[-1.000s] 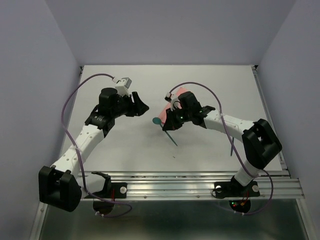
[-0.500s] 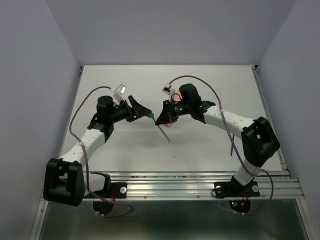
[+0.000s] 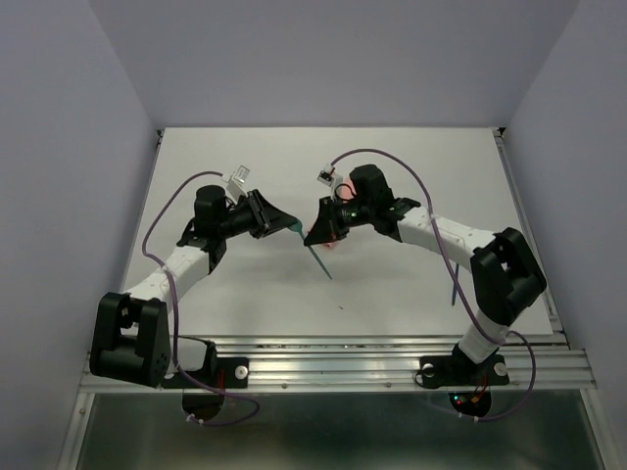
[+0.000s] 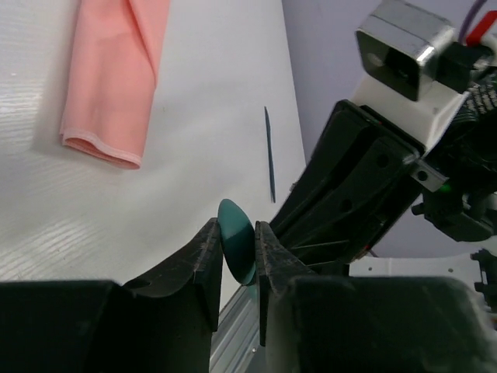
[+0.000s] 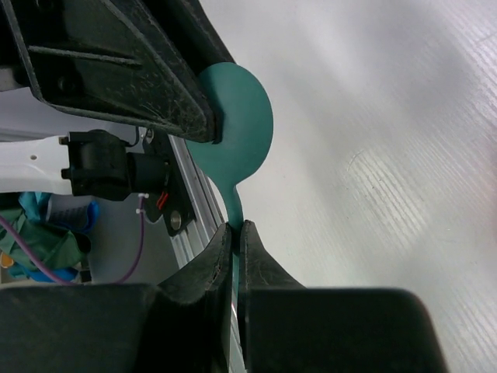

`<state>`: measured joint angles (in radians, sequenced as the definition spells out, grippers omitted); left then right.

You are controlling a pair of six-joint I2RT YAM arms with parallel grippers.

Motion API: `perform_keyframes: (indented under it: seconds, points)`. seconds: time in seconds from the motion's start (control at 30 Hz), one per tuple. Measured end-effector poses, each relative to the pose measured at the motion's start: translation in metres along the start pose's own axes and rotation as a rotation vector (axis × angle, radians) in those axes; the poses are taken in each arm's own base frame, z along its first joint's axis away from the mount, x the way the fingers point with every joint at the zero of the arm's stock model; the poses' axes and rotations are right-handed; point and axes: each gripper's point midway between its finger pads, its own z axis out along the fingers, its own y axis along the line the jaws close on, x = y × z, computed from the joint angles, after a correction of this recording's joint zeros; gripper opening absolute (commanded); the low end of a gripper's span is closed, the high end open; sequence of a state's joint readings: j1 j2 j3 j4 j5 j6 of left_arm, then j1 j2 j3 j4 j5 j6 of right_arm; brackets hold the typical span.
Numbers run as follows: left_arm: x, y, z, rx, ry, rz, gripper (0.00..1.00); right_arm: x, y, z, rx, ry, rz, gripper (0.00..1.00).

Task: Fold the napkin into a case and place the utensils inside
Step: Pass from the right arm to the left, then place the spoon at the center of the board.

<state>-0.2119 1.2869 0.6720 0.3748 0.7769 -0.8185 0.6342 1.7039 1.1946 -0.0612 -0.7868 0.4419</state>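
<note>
The teal spoon (image 5: pixel 237 116) bridges both arms, with the right jaws clamped on its thin handle and the left jaws pinching its round bowl. It looks light, stiff and slick, so its flat faces are best gripped. The pink case (image 4: pixel 112 78) lies on the tabletop (image 4: pixel 210 85) beyond the left jaws.
</note>
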Motion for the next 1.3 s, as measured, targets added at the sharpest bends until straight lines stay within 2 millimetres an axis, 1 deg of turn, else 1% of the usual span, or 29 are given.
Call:
perform_keyframes:
  seconds: [0.03,0.07,0.1,0.13,0.17,0.2,0.27,0.33,0.37,0.47,0.6,0.7,0.77,0.83,0.87,0.93,1.03,1.1,1.13,1.17,1.2,1.23,1.27,1.3]
  points:
    - [-0.001,-0.003,0.000,0.008,0.001,-0.006,0.14,0.000,-0.001,0.001,0.003,0.000,0.000,0.01]
    - [-0.002,-0.005,0.000,0.014,0.002,-0.011,0.02,0.001,-0.003,0.002,0.006,0.001,0.000,0.01]
    - [-0.002,-0.009,0.000,0.025,0.005,-0.016,0.00,0.001,-0.003,0.002,0.008,0.002,-0.002,0.05]
    - [-0.002,-0.014,0.000,0.037,0.013,-0.020,0.00,0.002,-0.004,0.004,0.008,0.005,-0.004,0.28]
    - [-0.001,-0.019,0.001,0.051,0.019,-0.023,0.00,0.002,-0.004,0.005,0.011,0.004,-0.002,0.45]
    - [-0.001,-0.021,0.001,0.057,0.021,-0.018,0.00,0.002,-0.005,0.006,0.015,0.001,-0.008,0.58]
    - [-0.004,-0.016,0.001,0.031,0.003,-0.015,0.00,0.002,-0.007,0.006,0.025,-0.001,0.008,0.76]
    - [-0.006,-0.008,0.001,-0.020,-0.006,-0.041,0.00,0.000,-0.011,0.006,0.044,-0.010,0.010,0.77]
    - [-0.010,-0.001,0.000,-0.068,-0.021,-0.061,0.00,0.000,-0.013,0.006,0.055,-0.012,0.014,0.77]
    - [-0.021,0.008,-0.003,-0.178,-0.055,-0.090,0.00,-0.001,-0.024,0.002,0.133,-0.030,0.019,0.76]
    - [-0.042,0.015,-0.018,-0.351,-0.143,-0.109,0.00,-0.006,-0.033,-0.012,0.250,-0.071,-0.010,0.76]
    - [-0.047,0.025,-0.032,-0.466,-0.189,-0.137,0.00,-0.011,-0.039,-0.024,0.354,-0.102,-0.046,0.75]
    - [-0.044,0.042,-0.042,-0.576,-0.212,-0.182,0.00,-0.011,-0.043,-0.027,0.405,-0.111,-0.064,0.75]
    - [-0.038,0.055,-0.049,-0.665,-0.216,-0.220,0.00,-0.007,-0.049,-0.028,0.450,-0.108,-0.066,0.75]
    - [-0.035,0.062,-0.052,-0.714,-0.214,-0.239,0.00,-0.002,-0.054,-0.029,0.474,-0.102,-0.061,0.75]
    - [-0.032,0.077,-0.058,-0.865,-0.216,-0.282,0.00,0.006,-0.062,-0.030,0.508,-0.087,-0.049,0.75]
    - [-0.037,0.095,-0.060,-1.043,-0.218,-0.321,0.00,0.018,-0.072,-0.032,0.542,-0.068,-0.027,0.74]
    - [-0.039,0.113,-0.055,-1.152,-0.192,-0.333,0.00,0.021,-0.074,-0.033,0.552,-0.065,-0.018,0.73]
    - [-0.040,0.121,-0.051,-1.187,-0.171,-0.334,0.12,0.021,-0.075,-0.033,0.554,-0.065,-0.018,0.73]
    - [-0.039,0.130,-0.046,-1.212,-0.145,-0.337,0.32,0.021,-0.075,-0.033,0.554,-0.067,-0.018,0.73]
    - [-0.037,0.137,-0.040,-1.229,-0.117,-0.338,0.44,0.020,-0.075,-0.033,0.555,-0.067,-0.019,0.73]
    - [-0.033,0.148,-0.033,-1.241,-0.085,-0.342,0.53,0.021,-0.075,-0.033,0.555,-0.067,-0.018,0.73]
    - [-0.029,0.155,-0.031,-1.251,-0.051,-0.326,0.60,0.021,-0.075,-0.033,0.556,-0.066,-0.018,0.73]
    - [-0.023,0.160,-0.026,-1.252,-0.024,-0.334,0.73,0.021,-0.076,-0.033,0.558,-0.066,-0.018,0.73]
